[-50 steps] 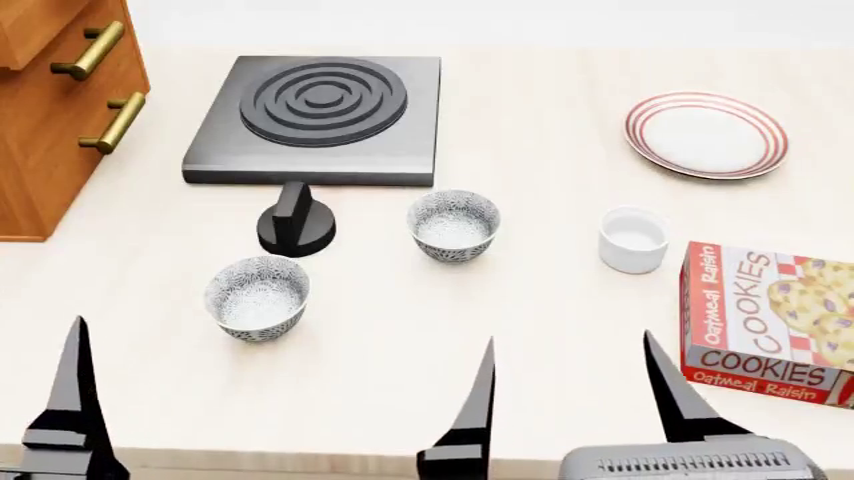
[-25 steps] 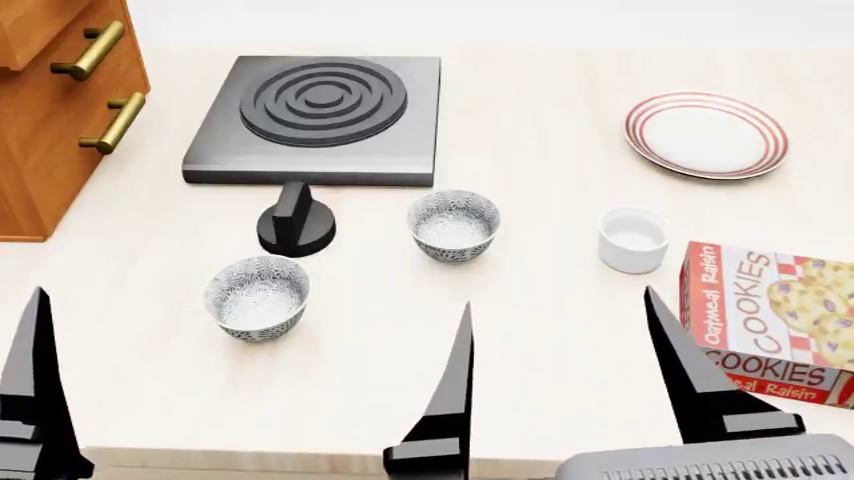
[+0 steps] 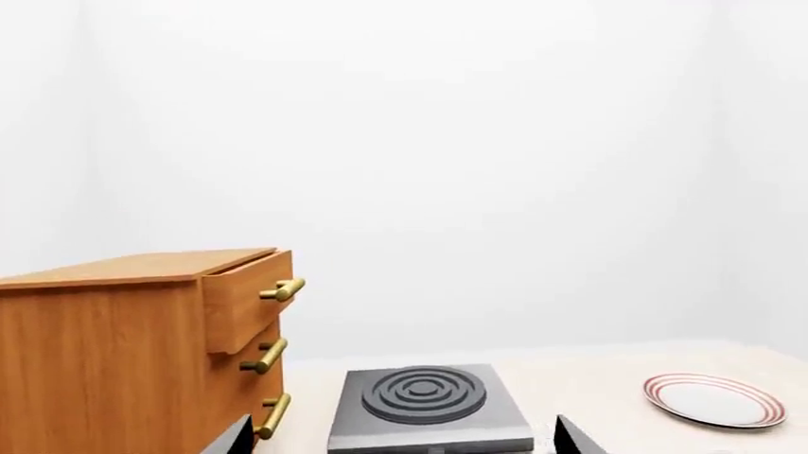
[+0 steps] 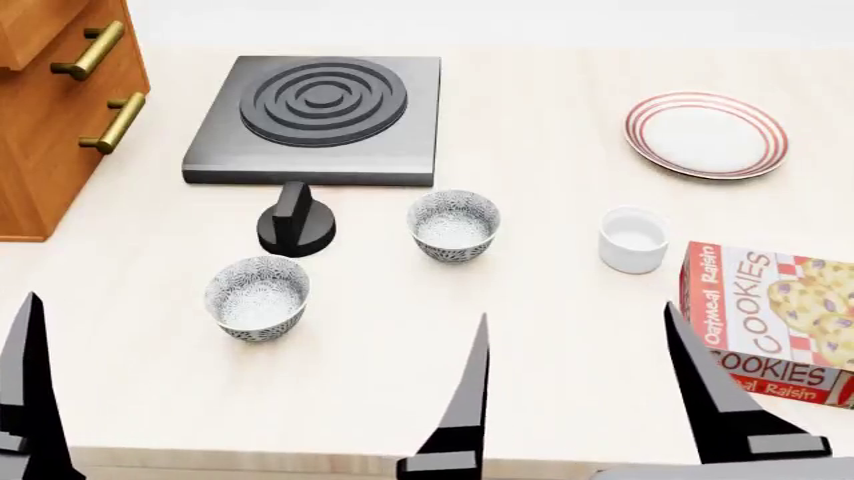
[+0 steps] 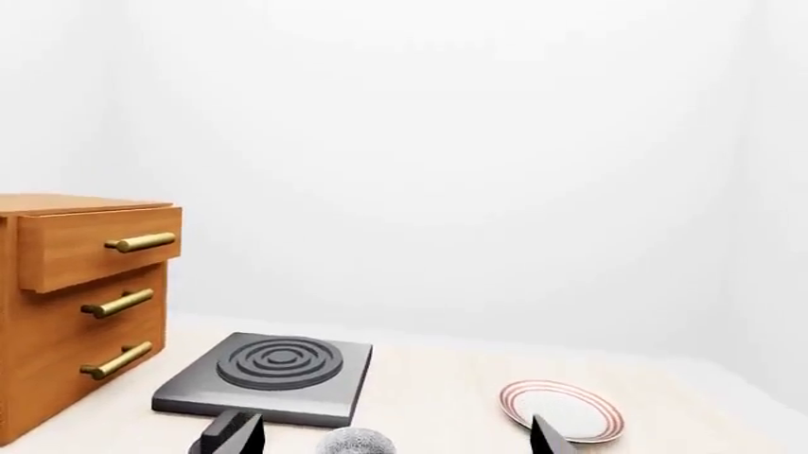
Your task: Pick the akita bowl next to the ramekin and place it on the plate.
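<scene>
The akita bowl [image 4: 454, 225], grey-speckled, stands upright on the counter just left of the white ramekin [image 4: 633, 238]. Its rim also shows low in the right wrist view [image 5: 358, 442]. The red-ringed plate [image 4: 705, 133] lies at the far right and is empty. My right gripper [image 4: 587, 395] hovers open near the front edge, well short of the bowl, with nothing between its fingers. My left gripper [image 3: 404, 443] is open too. Only one of its fingers [image 4: 27, 400] shows in the head view, at the front left.
A second speckled bowl [image 4: 256, 295] sits front left. A black knob [image 4: 296, 220] stands before the dark hob [image 4: 320, 115]. A wooden drawer unit [image 4: 54, 100] fills the far left. A cookie box [image 4: 774, 320] lies right of the ramekin.
My left gripper has slid left in the head view. The right gripper's fingers have shifted slightly and stand a little wider. Nothing on the counter has moved.
</scene>
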`<state>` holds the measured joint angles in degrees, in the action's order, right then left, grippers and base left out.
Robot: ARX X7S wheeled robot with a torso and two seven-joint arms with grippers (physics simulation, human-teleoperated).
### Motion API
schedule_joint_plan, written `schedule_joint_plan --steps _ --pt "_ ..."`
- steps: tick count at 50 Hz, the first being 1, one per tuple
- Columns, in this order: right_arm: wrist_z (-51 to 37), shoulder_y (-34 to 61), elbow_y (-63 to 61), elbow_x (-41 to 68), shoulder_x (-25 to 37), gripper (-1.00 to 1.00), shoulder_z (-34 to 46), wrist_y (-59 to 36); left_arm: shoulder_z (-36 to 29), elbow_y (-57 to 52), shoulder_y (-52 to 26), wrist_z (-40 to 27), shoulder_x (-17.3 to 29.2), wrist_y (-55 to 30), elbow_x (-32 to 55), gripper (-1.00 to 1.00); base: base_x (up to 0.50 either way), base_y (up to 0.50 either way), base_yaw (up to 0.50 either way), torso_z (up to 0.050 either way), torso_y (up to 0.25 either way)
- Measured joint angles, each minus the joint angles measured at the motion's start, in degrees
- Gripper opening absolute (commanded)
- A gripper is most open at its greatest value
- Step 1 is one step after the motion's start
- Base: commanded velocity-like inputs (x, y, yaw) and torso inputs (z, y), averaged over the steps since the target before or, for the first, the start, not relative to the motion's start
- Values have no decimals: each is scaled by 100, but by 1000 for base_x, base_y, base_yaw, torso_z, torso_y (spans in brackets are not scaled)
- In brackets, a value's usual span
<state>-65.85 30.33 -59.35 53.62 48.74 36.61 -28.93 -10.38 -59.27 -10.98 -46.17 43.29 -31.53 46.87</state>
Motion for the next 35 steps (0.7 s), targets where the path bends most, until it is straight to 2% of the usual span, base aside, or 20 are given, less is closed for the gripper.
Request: schedule_joint_plan --steps 16,35 --pt "-130 33 29 -1 181 100 198 322 -229 57 -76 -202 199 198 76 100 60 0 0 0 0" --pt "-176 39 58 -45 279 100 345 539 -389 145 -90 -266 291 348 59 100 213 0 0 0 0"
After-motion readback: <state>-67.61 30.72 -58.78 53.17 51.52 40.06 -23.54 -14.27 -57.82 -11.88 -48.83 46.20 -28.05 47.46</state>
